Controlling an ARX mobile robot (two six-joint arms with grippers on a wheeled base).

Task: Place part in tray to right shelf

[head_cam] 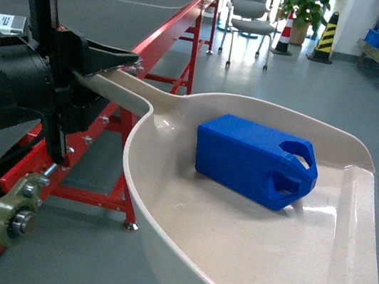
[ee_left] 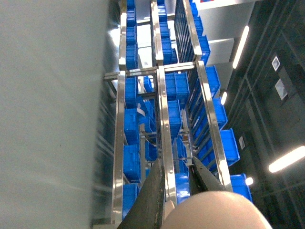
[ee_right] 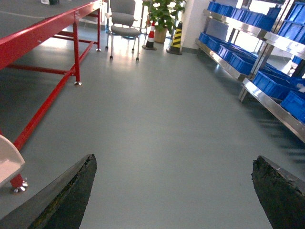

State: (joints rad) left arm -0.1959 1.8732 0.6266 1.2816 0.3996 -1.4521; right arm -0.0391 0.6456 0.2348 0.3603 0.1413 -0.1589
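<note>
The blue part lies on its side inside the cream tray, near the tray's back wall. My left gripper is shut on the tray's long handle and holds it level above the floor. In the left wrist view the two dark fingers pinch the rounded cream handle. My right gripper hangs open over bare floor with nothing between its fingers; a corner of the tray shows at its left. The steel right shelf with blue crates runs along the right wall.
A long red-framed table runs along the left. A grey chair, a potted plant and striped cones stand at the far end. Blue crates fill the rack lanes in the left wrist view.
</note>
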